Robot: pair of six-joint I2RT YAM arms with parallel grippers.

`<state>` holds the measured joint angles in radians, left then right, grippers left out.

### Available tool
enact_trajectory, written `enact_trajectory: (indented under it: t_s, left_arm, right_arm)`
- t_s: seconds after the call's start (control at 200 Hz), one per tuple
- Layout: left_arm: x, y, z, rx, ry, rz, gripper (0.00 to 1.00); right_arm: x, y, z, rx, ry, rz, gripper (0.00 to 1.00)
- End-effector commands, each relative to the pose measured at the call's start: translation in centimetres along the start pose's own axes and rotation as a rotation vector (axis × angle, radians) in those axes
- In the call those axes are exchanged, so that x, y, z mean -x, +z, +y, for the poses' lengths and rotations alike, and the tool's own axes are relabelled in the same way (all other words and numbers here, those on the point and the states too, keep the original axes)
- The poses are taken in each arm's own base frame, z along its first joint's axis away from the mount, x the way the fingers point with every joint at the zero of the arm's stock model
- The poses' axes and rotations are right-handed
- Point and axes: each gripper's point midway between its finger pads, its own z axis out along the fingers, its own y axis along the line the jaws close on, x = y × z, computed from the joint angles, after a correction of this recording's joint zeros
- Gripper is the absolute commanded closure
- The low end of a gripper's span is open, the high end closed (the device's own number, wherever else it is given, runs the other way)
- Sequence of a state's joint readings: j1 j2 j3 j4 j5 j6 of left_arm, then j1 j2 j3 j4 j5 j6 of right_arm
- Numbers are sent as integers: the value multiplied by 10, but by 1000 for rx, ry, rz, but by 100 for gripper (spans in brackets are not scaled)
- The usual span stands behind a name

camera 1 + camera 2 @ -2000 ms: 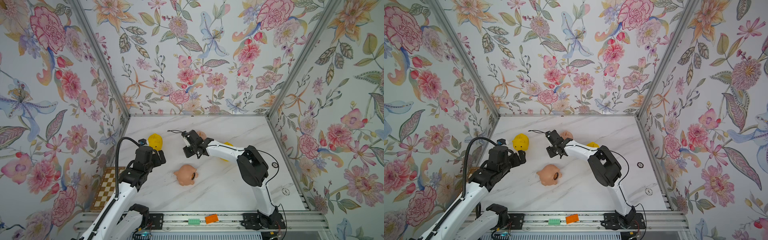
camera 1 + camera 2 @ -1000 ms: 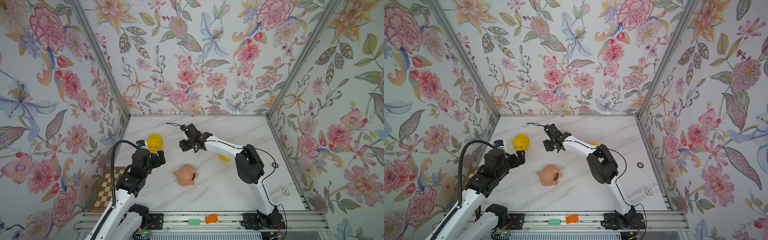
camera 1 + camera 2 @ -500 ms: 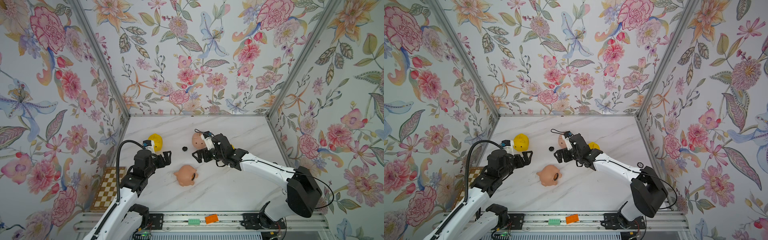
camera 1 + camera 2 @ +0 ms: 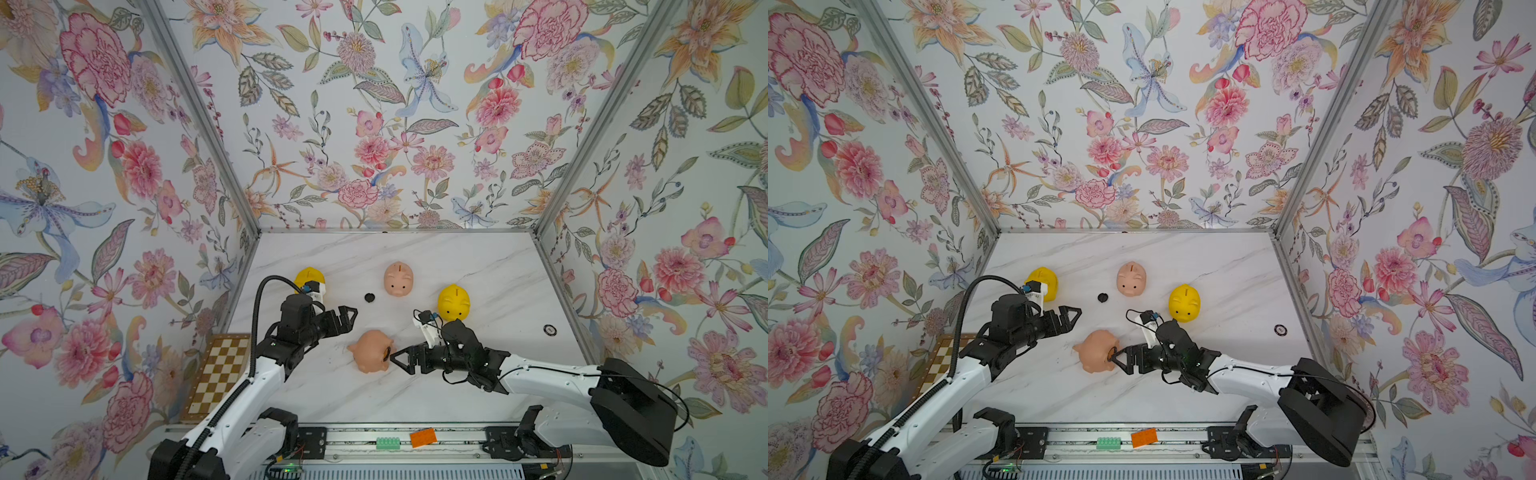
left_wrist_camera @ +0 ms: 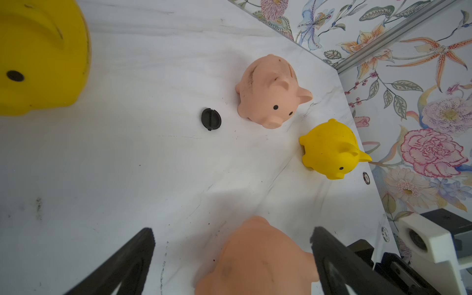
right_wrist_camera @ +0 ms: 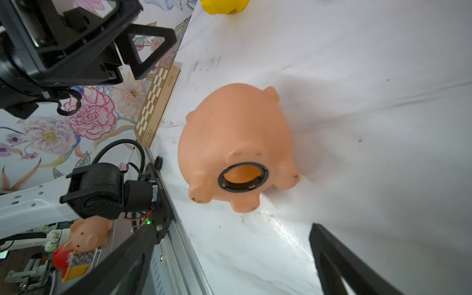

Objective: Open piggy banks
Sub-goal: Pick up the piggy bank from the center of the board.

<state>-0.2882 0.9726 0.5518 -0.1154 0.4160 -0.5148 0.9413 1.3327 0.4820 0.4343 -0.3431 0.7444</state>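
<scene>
Looking down on the marbled worktop (image 4: 478, 266) and counting four piggy banks (image 4: 1131, 279): a toppled peach pig (image 4: 368, 351) on its side near the middle, with its belly hole (image 6: 242, 177) turned toward the right edge, black-ringed, unplugged and hollow inside; an upright peach pig (image 4: 398, 279) toward the far edge; a right-hand yellow pig (image 4: 454, 302), also upright, near that one and closer to the right edge; a left-hand yellow pig (image 4: 307, 276) toward the far left corner, partly hidden behind the left wrist camera (image 4: 314, 287). Finding a small black plug (image 4: 369, 297) flat on the worktop between the left-hand yellow pig and the upright peach pig, touching neither. Seeing the left gripper (image 4: 348, 321) with fingers (image 5: 127, 263) spread wide and grasping nothing, hovering on the far left side of the toppled peach pig and apart from it; in the left wrist view, catching that pig's rounded body between the two fingers without contact. Seeing the right gripper (image 4: 397, 363) low at the toppled pig's right, fingers (image 6: 332, 255) likewise released and wide, tips aimed at the belly hole and close beside it in both top views, yet reading a clear gap in the right wrist view. Noting a chessboard (image 4: 218, 374) beyond the left edge and a small dark disc (image 4: 550, 330) by the right edge
</scene>
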Motion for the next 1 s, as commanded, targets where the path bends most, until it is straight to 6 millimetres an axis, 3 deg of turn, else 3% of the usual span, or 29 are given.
enact_trajectory:
  t_s: [0.0,0.4,0.996]
  left_arm:
    - [-15,3,-6,-61,-15,54,1]
    - [-31,9,1,-67,-65,77,1]
    - [-46,19,7,-92,-108,96,1]
  right_arm:
    - [11,8,41,155,-21,-51,4]
    - [12,37,43,226,54,-48,11]
    - [17,58,13,244,170,-76,12]
